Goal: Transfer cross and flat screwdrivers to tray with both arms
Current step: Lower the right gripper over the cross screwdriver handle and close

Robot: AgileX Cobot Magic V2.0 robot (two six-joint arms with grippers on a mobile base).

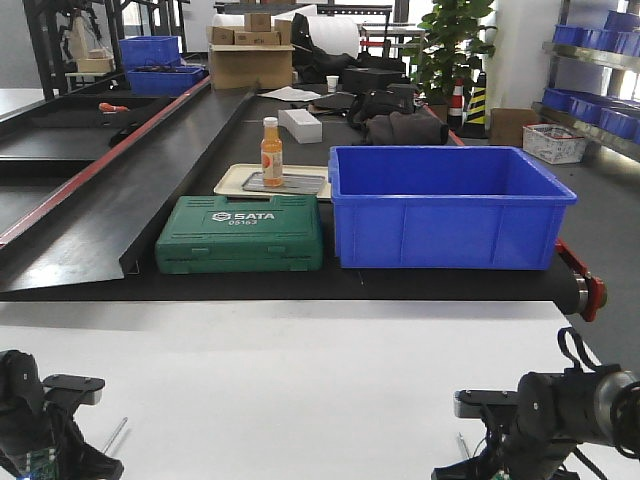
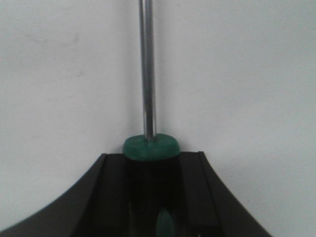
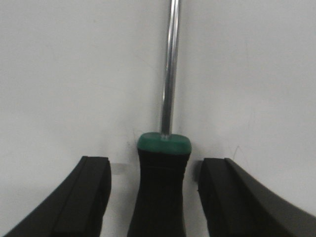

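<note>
The left screwdriver (image 2: 147, 98) is low at the white surface (image 1: 300, 380), its green-collared handle clamped by the left end effector (image 2: 150, 165). The right screwdriver (image 3: 164, 163) lies between the parted jaws of the right end effector (image 3: 154, 170), with gaps on both sides. Grasping looks half done. Next, the right should close, then both lift and carry to the grey tray (image 1: 305, 183), well beyond, behind the green toolcase (image 1: 240, 235).

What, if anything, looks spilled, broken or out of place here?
Nothing looks spilled or broken. One oddity: an orange bottle stands upright on the grey tray behind the green case, taking room there. The left screwdriver and right screwdriver lie on the white table.
</note>
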